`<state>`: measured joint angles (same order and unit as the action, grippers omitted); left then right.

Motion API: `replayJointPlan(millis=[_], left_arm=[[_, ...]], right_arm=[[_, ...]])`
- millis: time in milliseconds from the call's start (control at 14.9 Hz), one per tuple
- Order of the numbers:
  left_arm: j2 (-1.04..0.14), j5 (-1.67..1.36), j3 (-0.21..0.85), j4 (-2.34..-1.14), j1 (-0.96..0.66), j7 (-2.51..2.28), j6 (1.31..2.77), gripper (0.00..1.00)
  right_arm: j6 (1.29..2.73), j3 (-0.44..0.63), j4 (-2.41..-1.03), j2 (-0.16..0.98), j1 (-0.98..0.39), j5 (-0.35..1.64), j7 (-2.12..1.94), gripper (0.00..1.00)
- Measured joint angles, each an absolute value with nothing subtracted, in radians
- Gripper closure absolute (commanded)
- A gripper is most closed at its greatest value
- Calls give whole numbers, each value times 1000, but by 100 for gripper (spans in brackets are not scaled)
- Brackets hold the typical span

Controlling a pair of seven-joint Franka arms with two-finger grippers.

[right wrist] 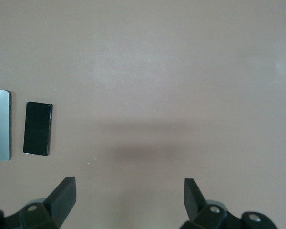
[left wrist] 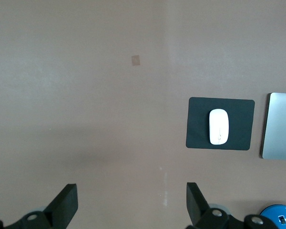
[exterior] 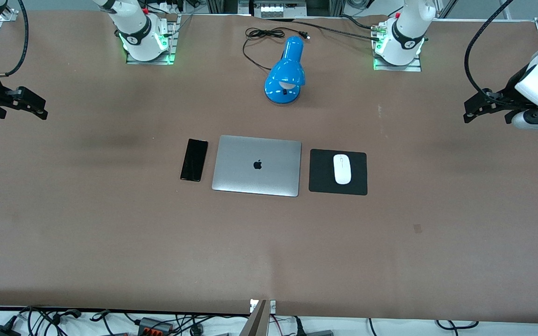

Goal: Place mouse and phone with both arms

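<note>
The white mouse (exterior: 342,168) lies on a black mouse pad (exterior: 357,182) beside the closed silver laptop (exterior: 257,164), toward the left arm's end; it also shows in the left wrist view (left wrist: 218,126). The black phone (exterior: 194,159) lies on the table at the laptop's other edge, toward the right arm's end, and shows in the right wrist view (right wrist: 37,128). My left gripper (exterior: 470,112) is open and empty, up over bare table at the left arm's end. My right gripper (exterior: 40,108) is open and empty, up over bare table at the right arm's end.
A blue desk lamp (exterior: 286,73) with a black cord (exterior: 259,35) stands between the arm bases, farther from the front camera than the laptop. A small patch (exterior: 417,228) marks the brown table nearer the front camera than the mouse pad.
</note>
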<state>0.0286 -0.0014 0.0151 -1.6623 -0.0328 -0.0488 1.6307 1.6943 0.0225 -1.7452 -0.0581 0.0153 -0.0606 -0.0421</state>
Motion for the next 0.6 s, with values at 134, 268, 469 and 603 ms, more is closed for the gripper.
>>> replayJointPlan(millis=[134,268,469,603], left_arm=[[29,-1,14,-1662,-33,-49,1625,0],[29,-1,14,-1662,-33,-49,1624,0],[29,-1,14,-1662,-33,-49,1620,0],[29,-1,13,-1662,-32,-49,1617,0]], right_arm=[[1694,23,-1745,-58,15,-51,-42,0],[1695,24,-1745,-57,16,-17,-42,0],[1695,26,-1745,-57,17,-8,-43,0],[1695,26,-1745,-57,17,-8,-44,0]])
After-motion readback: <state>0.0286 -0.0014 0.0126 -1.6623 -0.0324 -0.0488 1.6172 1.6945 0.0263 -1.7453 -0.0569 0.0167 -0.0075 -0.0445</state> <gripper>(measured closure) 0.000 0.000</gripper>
